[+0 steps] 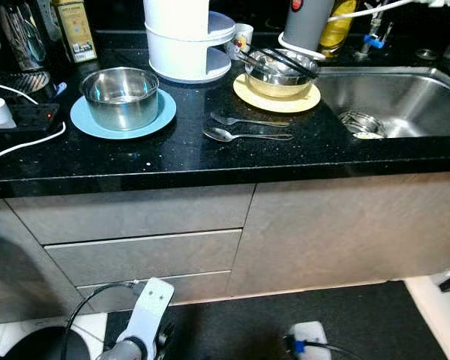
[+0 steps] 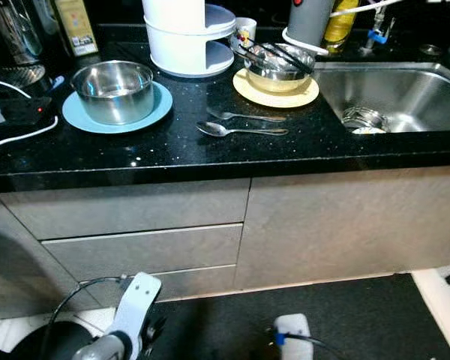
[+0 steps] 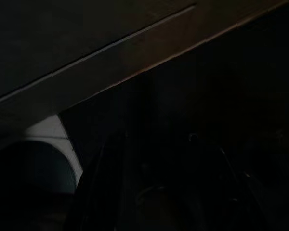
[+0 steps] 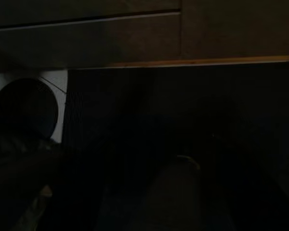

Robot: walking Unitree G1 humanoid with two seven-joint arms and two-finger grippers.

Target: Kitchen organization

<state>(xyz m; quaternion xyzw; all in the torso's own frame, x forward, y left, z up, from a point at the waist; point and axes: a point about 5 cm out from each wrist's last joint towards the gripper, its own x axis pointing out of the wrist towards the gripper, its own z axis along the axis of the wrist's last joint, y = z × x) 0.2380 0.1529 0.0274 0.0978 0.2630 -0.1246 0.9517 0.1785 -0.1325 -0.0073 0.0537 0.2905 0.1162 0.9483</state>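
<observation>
On the black counter a steel bowl stands upright on a blue plate. A second bowl sits on a yellow plate, maybe with tongs across it. Fork and spoon lie between, side by side.

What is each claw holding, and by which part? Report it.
It cannot be told. Both arms hang low before the cabinet, and the wrist views are too dark to show the claws. The spoon and fork lie untouched on the counter.
</observation>
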